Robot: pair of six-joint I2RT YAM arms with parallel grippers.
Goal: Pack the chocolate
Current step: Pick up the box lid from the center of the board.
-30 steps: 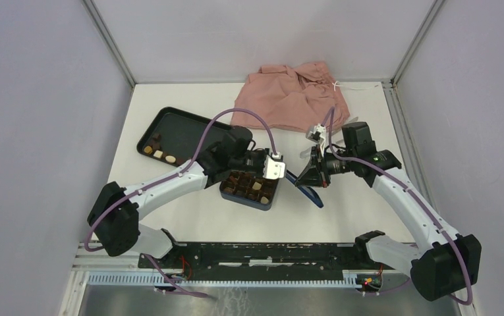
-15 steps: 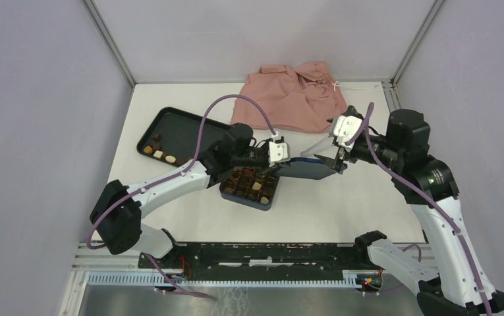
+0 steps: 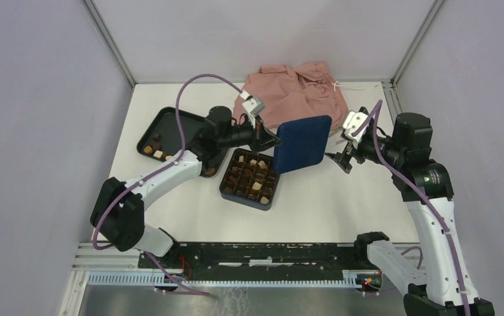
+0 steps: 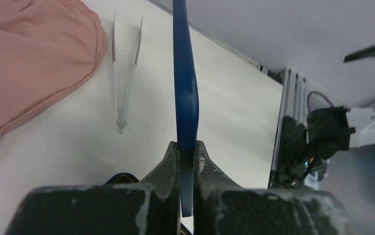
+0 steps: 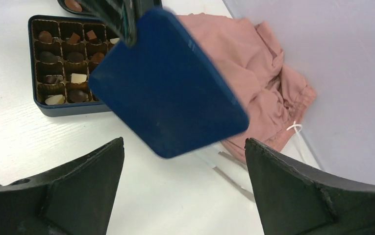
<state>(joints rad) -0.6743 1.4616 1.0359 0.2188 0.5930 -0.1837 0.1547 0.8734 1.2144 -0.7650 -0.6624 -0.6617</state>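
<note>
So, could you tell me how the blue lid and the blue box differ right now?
The blue lid is lifted and tilted, pinched at one edge by the left gripper; the blue box lies flat on the table. The lid shows a plain face; the box is open, its grid holding chocolates. Both are dark blue squares with rounded corners.

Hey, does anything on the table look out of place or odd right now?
A crumpled pink garment lies at the far edge of the table, unrelated to the packing job, with pale tongs beside it. The blue lid isn't lying flat: the left claw holds it on edge in the air.
</note>
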